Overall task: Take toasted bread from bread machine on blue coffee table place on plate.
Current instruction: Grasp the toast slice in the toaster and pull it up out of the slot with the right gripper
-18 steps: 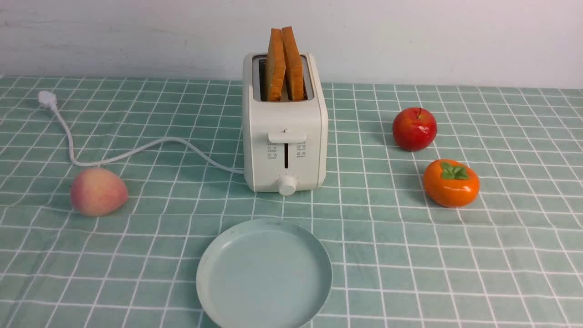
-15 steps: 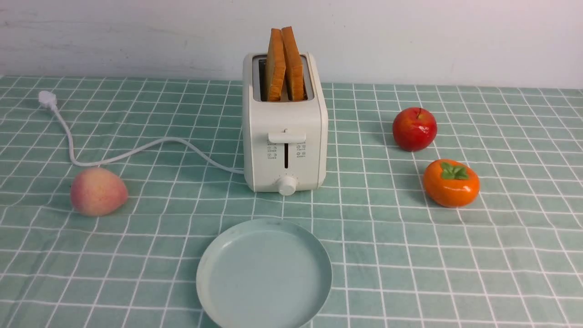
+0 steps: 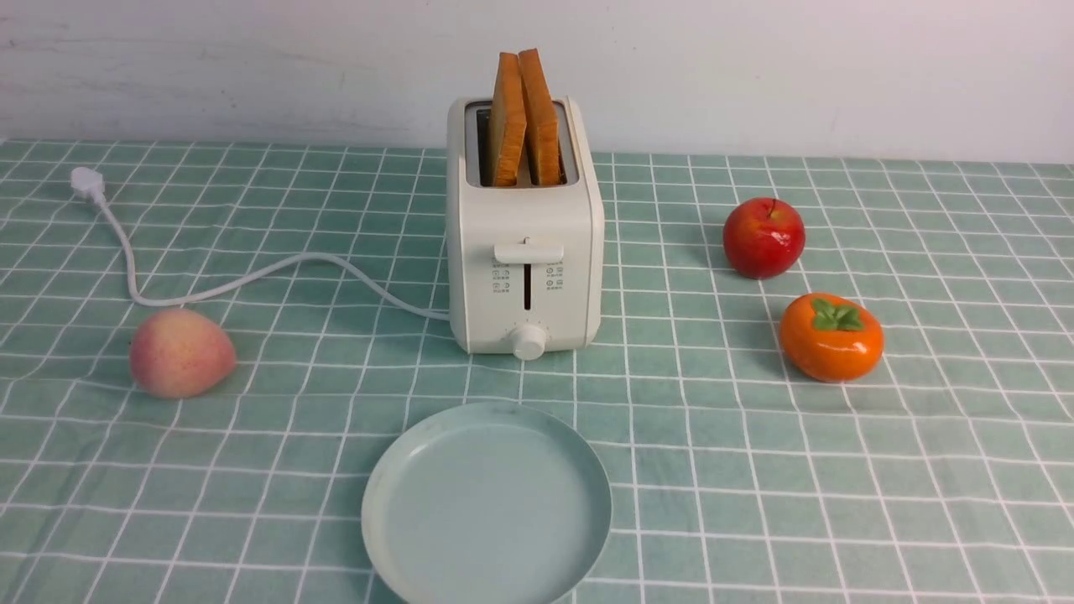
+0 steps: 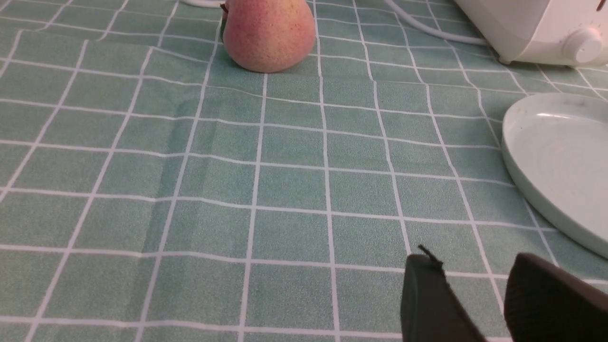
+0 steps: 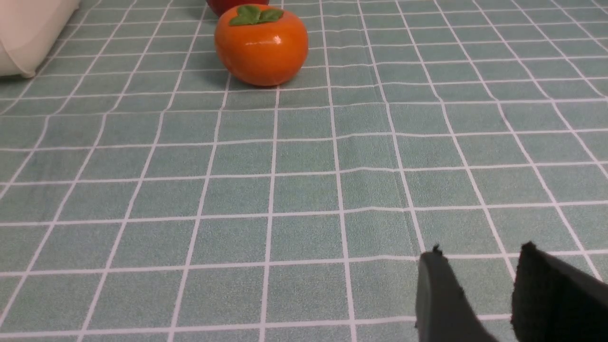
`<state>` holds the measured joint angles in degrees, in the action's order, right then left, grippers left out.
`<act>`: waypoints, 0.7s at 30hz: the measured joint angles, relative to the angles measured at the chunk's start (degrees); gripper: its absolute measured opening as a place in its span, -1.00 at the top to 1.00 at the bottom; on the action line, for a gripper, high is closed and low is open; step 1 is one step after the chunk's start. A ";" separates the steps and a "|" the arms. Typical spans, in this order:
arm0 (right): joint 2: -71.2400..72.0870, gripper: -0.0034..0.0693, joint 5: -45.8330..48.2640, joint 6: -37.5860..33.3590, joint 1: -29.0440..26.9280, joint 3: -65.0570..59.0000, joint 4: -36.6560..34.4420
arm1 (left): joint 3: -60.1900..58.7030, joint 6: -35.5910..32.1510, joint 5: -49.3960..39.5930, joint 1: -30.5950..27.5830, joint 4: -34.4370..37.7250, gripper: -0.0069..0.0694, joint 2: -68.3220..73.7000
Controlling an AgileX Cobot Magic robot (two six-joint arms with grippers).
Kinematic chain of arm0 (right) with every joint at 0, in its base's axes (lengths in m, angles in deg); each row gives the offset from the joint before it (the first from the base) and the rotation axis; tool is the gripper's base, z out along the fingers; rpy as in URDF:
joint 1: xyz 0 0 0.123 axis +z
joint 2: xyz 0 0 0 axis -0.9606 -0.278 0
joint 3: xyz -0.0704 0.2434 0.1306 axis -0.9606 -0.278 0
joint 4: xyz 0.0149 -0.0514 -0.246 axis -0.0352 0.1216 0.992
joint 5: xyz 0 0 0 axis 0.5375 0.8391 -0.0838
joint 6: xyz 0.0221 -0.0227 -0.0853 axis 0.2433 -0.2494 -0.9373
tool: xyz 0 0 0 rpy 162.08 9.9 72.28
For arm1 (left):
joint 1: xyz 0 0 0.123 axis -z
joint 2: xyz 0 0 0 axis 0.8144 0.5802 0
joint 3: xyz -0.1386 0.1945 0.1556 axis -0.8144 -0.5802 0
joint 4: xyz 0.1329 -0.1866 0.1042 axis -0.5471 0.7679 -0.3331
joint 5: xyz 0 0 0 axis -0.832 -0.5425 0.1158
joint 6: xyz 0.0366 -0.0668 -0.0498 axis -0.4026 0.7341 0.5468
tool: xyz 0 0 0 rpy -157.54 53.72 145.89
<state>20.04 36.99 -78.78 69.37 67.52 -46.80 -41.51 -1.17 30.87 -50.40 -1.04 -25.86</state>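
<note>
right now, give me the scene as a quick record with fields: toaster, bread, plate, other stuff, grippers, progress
bread machine: upright mid blue coffee table, white cord trailing to the robot's left
toasted bread: two slices standing in the slots, tops leaning together
plate: empty, in front of the bread machine
other things: peach on the left; apple and persimmon on the right
left gripper: open, holding nothing, near the plate
right gripper: open, holding nothing
progress: no slice taken yet
</note>
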 joint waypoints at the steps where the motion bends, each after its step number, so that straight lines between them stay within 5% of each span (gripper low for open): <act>1: 0.00 0.25 0.00 0.00 0.00 0.00 0.00 | 0.00 0.00 0.00 0.00 0.00 0.19 0.00; 8: 0.00 0.25 0.00 0.00 0.00 0.00 0.00 | 0.00 0.00 1.40 0.00 -0.02 0.19 0.00; 21: 0.00 0.25 0.00 0.00 0.00 0.00 0.00 | 0.00 0.00 19.64 0.00 25.62 0.19 0.00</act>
<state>20.04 36.99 -78.78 69.37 67.52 -46.80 -41.51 -1.17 50.51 -50.40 24.58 -25.86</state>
